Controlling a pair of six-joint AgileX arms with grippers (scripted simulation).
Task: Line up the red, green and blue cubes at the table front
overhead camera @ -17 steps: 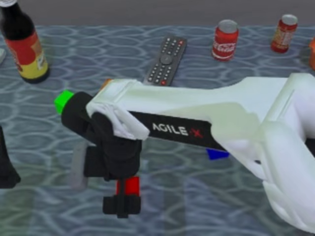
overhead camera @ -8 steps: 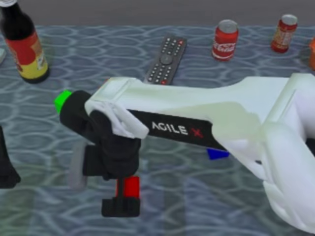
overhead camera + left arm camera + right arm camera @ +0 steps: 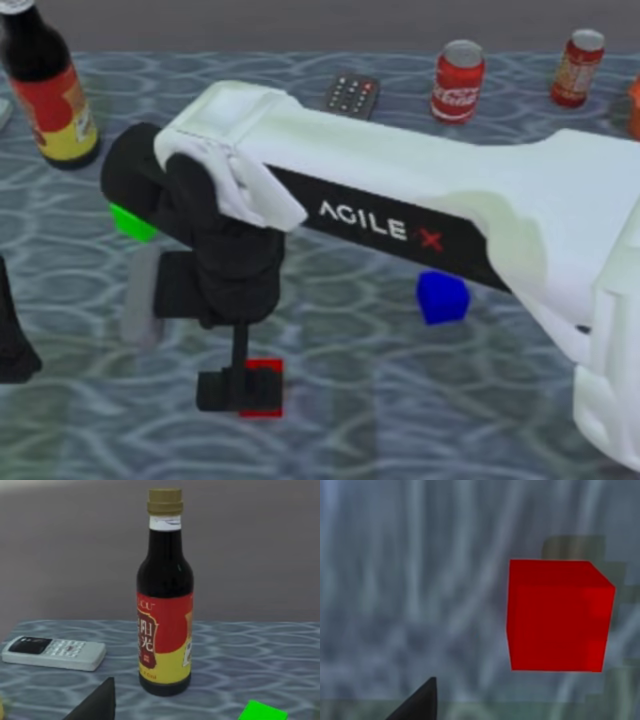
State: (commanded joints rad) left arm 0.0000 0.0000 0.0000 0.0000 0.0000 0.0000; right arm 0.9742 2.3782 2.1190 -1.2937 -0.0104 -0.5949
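The red cube (image 3: 266, 388) (image 3: 559, 616) rests on the table (image 3: 420, 420) near its front edge, left of centre. My right gripper (image 3: 238, 390) hangs just above it, open, with one dark fingertip (image 3: 422, 700) apart from the cube. The blue cube (image 3: 442, 297) sits mid-table beside my right arm's forearm. The green cube (image 3: 128, 221) (image 3: 262, 712) lies to the left, partly covered by the right wrist in the top view. My left arm (image 3: 10, 340) is parked at the left edge, its gripper open.
A dark sauce bottle (image 3: 45, 85) (image 3: 165, 605) stands at the back left. A black remote (image 3: 352, 95), a cola can (image 3: 458, 80) and a second red can (image 3: 577, 67) line the back. A white remote (image 3: 54, 652) lies beside the bottle.
My right gripper has let go of the red cube and the arm has risen. The cube now sits on the table. The arm now covers more of the green cube and less of the blue.
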